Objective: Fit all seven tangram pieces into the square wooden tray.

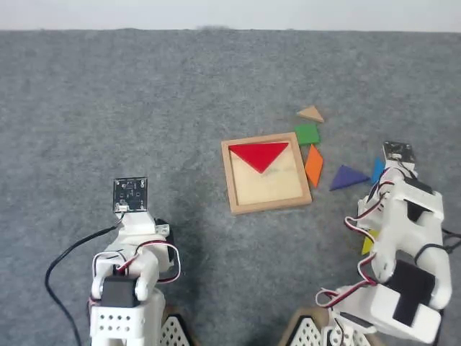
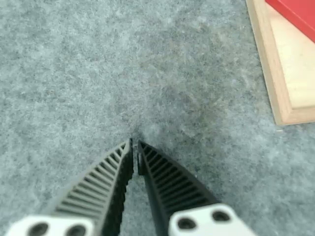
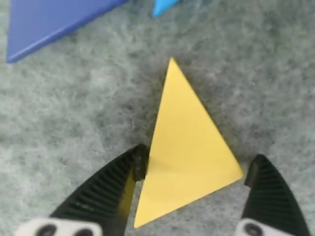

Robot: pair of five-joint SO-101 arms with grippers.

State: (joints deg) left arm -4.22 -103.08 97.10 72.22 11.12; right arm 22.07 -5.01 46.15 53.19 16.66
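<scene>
Right wrist view: the yellow triangle [image 3: 184, 147] lies flat on the grey felt surface [image 3: 59, 123], between the right jaws, which stand wide apart. One jaw tip meets a long edge of the piece. The other stands just beside the opposite corner, with a sliver of felt between them. A dark blue triangle [image 3: 49, 22] and a light blue piece [image 3: 165, 6] lie near the yellow apex, apart from it.

The piece appears thin, rigid, light and smooth-faced. It offers only its narrow edges for purchase, so a pinch across the edge and the opposite corner, low against the felt, seems the workable hold. An off-centre squeeze is likely to make it swivel or skid out.

High view: the square wooden tray [image 1: 232, 180] sits mid-surface, well apart from the yellow triangle, and contains the red triangle [image 1: 258, 154] along its far side.

Left wrist view: the left jaws are closed tip to tip on nothing, over bare felt near the tray's corner.
</scene>
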